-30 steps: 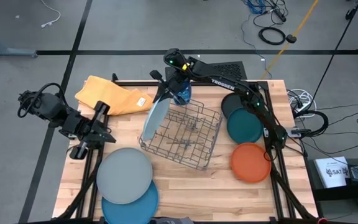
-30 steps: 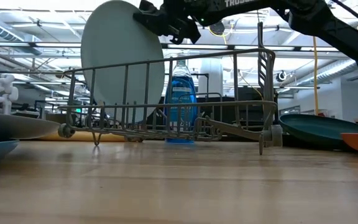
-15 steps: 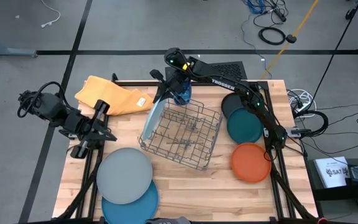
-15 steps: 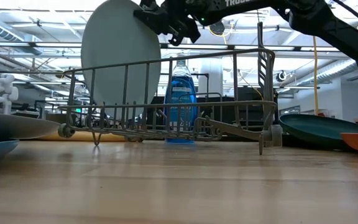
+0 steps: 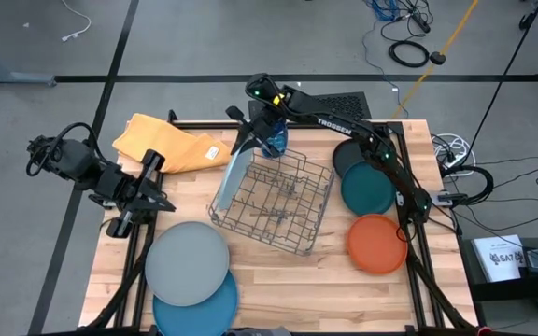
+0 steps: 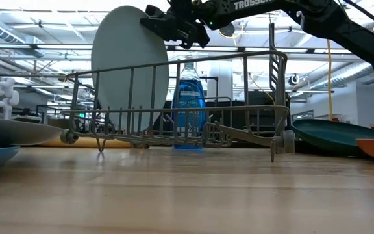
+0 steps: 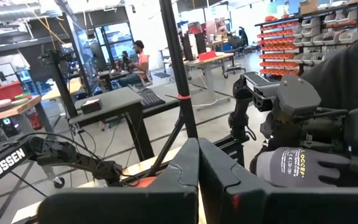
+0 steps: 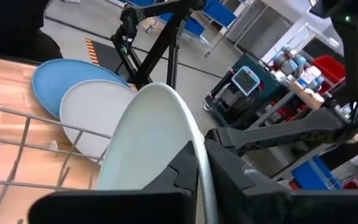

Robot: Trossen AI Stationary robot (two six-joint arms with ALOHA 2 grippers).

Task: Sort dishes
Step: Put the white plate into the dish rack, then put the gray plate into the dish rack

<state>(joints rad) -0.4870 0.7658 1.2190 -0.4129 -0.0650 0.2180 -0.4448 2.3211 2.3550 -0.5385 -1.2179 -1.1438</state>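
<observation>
Tabletop rack (image 5: 274, 205) holds light plate (image 5: 233, 177) upright, rim pinched in right tool (image 5: 247, 138).

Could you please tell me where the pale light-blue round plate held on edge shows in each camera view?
High view: pale light-blue round plate, at the wire rack's left end.
Low view: upper left, behind the rack's bars.
Left wrist view: absent.
Right wrist view: centre, its rim between the right gripper's fingers.
Shared landmark: the rack.

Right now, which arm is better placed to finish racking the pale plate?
Right. The right gripper already pinches the pale plate's top rim, with the plate standing on edge at the rack's left end. The left gripper is shut and parked near the table's left edge, beside the grey plate.
</observation>
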